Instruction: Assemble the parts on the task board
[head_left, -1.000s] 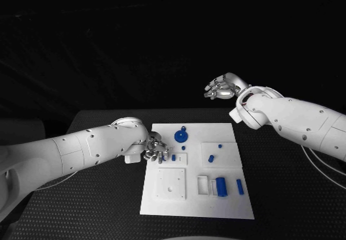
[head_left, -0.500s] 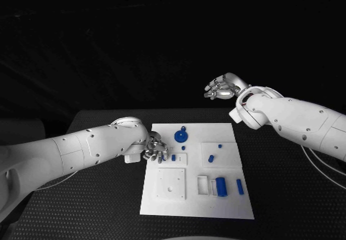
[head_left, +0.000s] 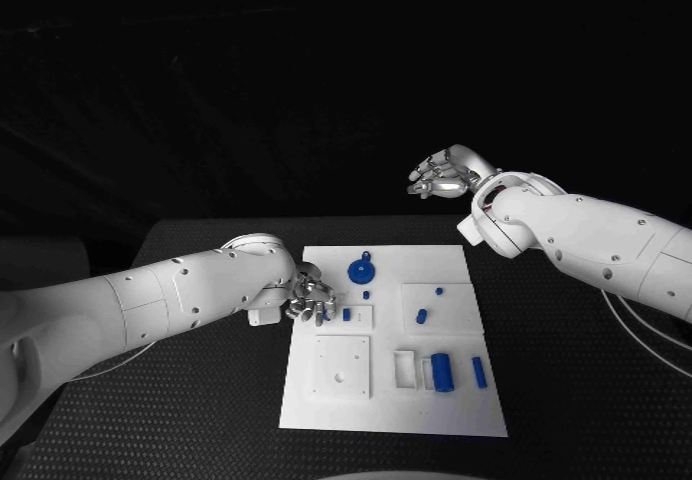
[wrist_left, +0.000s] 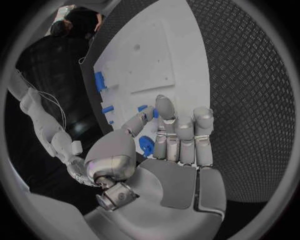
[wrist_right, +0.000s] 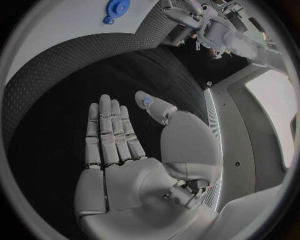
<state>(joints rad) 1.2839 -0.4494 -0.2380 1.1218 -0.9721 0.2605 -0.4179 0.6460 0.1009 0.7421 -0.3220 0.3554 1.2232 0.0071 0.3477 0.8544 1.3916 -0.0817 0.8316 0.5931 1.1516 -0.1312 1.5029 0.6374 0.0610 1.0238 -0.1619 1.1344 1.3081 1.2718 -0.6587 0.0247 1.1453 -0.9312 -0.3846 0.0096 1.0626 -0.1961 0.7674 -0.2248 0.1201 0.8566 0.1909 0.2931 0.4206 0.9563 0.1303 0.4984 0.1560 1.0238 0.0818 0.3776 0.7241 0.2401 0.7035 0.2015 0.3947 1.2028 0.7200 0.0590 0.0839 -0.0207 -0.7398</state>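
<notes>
Here, a white task board (head_left: 392, 400) lies flat in the middle of a black textured surface (head_left: 188, 420); small blue parts rest on it or sit in its recesses. A round blue part (head_left: 362, 270) lies near the board's far edge; a short blue peg (head_left: 421, 317) sits toward the board's right side; a larger blue cylinder (head_left: 443, 373) lies in the near right area, with a thinner blue bar (head_left: 479, 373) just beside it.

The left hand (head_left: 309, 301) hangs over the board's left edge, about level with the peg; its fingers point down toward the board, and a small blue piece (head_left: 346, 314) stands just beside its fingertips. From the wrist camera, the fingers (wrist_left: 185, 140) are curled side by side with the thumb bent in toward them; nothing is gripped, but the hand is mostly closed.

The right hand (head_left: 449, 172) is raised well beyond the board's far edge, away from every part; its wrist camera shows a flat palm, fingers (wrist_right: 112, 135) extended together, thumb out, holding nothing.
</notes>
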